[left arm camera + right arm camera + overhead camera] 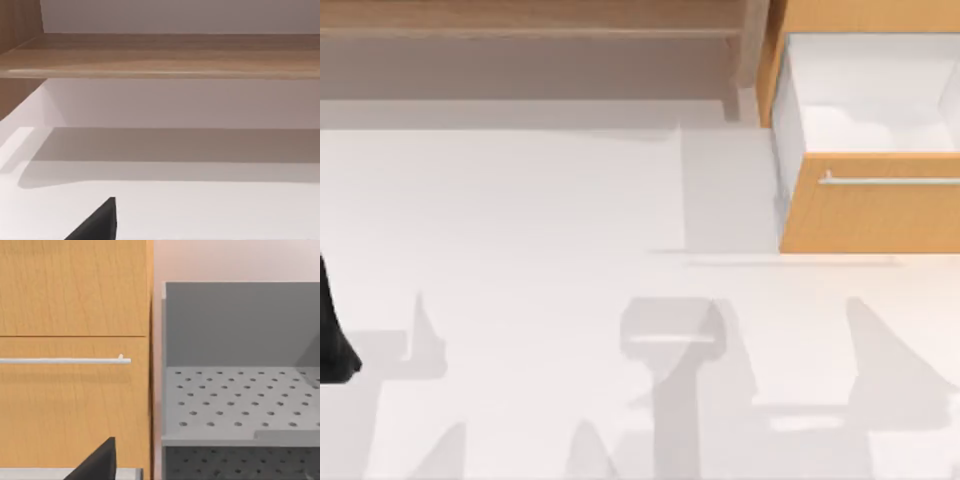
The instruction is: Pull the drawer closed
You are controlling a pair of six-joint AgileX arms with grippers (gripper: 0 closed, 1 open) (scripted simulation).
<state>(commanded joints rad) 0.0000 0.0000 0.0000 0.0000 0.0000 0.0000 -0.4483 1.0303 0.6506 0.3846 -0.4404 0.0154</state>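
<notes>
The drawer (880, 215) stands pulled out at the table's far right. Its orange-tan front panel faces the near side, and a thin silver bar handle (890, 181) runs across it. Behind the panel lies the white inside (865, 110). My left arm (332, 335) is a dark shape at the left edge, far from the drawer. In the right wrist view, a closed drawer's front (75, 405) and its handle (65, 360) are on the left, with a dark part of my right gripper (97, 462) low in front of the panel, apart from the handle.
A darker brown wooden shelf unit (520, 40) runs along the back left, and its board (160, 55) hangs over the white table. A grey perforated rack (240, 400) stands right beside the drawer cabinet. White tabletop (570, 220) spreads between the arms.
</notes>
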